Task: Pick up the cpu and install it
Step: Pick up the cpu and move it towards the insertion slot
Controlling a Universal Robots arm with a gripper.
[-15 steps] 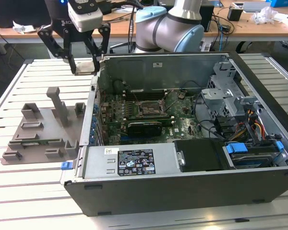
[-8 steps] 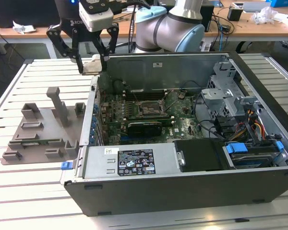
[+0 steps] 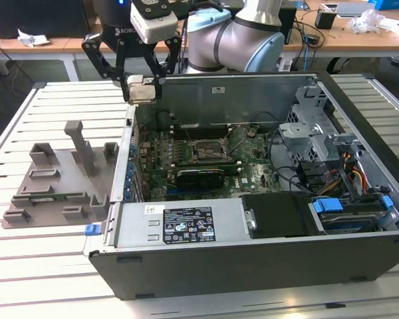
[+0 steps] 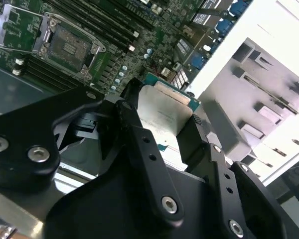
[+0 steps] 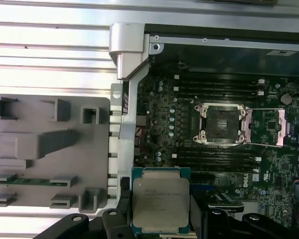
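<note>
Cpu (image 5: 160, 201), apparently inside gripper (image 5: 161, 220)

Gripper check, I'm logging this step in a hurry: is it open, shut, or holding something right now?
Gripper: closed, holding the cpu.

Exterior view overlooks the open case (image 3: 253, 266) — both wrist views share its socket (image 4: 70, 47) (image 5: 221, 123).
</note>
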